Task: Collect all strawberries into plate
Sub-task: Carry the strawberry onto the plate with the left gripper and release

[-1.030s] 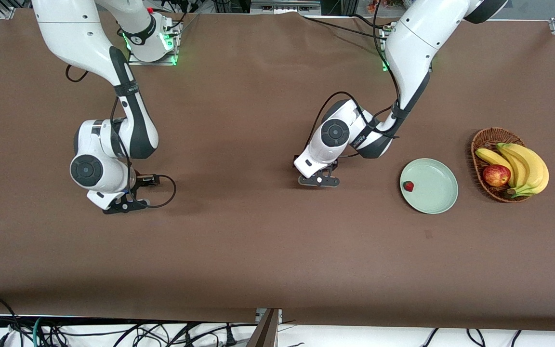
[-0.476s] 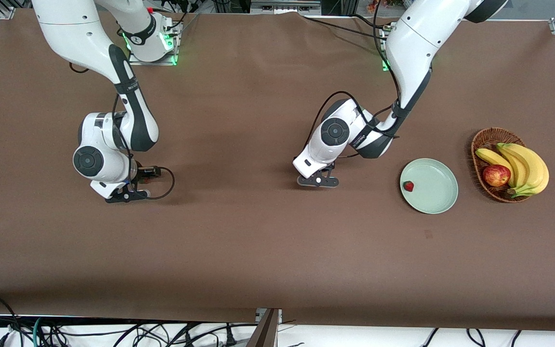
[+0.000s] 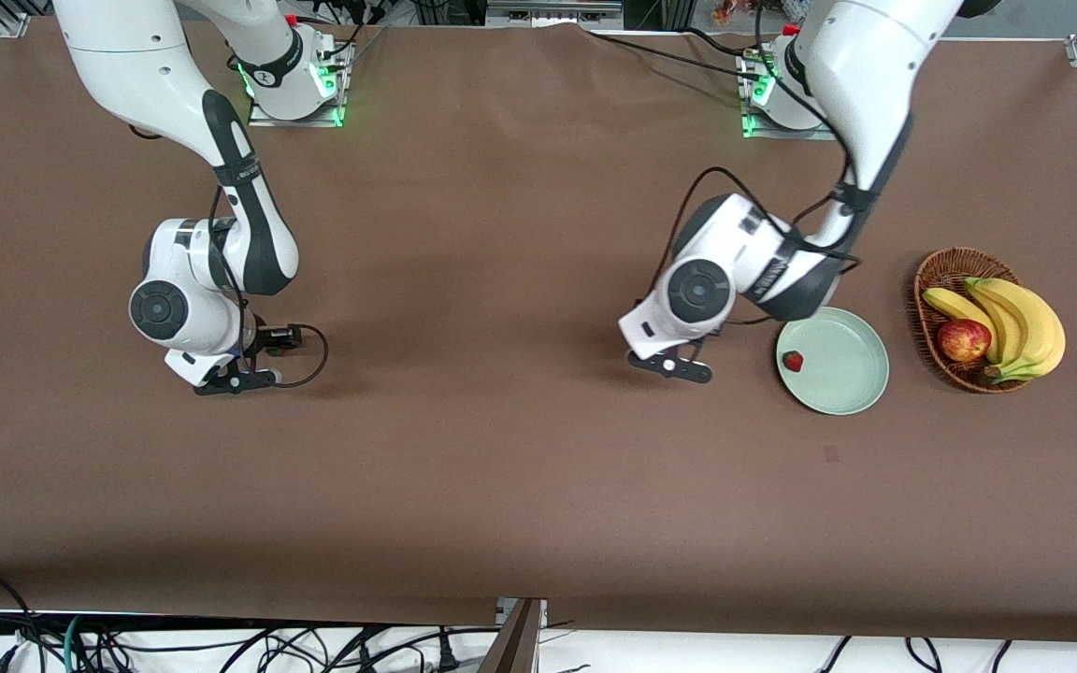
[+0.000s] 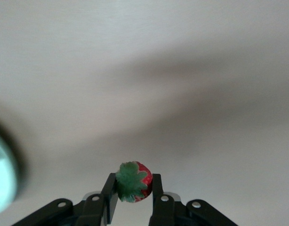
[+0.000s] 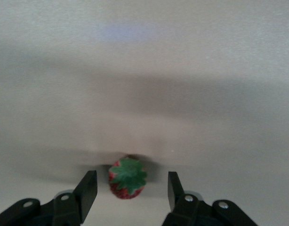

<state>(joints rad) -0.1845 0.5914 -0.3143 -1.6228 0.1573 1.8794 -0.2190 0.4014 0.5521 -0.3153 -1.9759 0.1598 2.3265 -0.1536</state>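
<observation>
My left gripper [image 3: 677, 366] is shut on a strawberry [image 4: 134, 181] and holds it over the table, just beside the plate [image 3: 849, 385]. In the left wrist view the gripper [image 4: 133, 178] grips the berry between both fingers, and the plate's rim [image 4: 0, 180] shows at the edge. One strawberry [image 3: 792, 361] lies in the plate near its rim. My right gripper [image 3: 235, 379] is low over the table at the right arm's end. It is open [image 5: 131, 175] around a third strawberry [image 5: 128, 184] that lies on the table between the fingers without touching them.
A brown wicker basket [image 3: 942, 268] with bananas [image 3: 1025, 322] and a red apple [image 3: 963, 340] stands beside the plate, toward the left arm's end of the brown table [image 3: 501, 467]. Cables hang along the table's near edge.
My left arm has carried its strawberry toward the plate. My right gripper has shifted slightly and sits around the strawberry on the table.
</observation>
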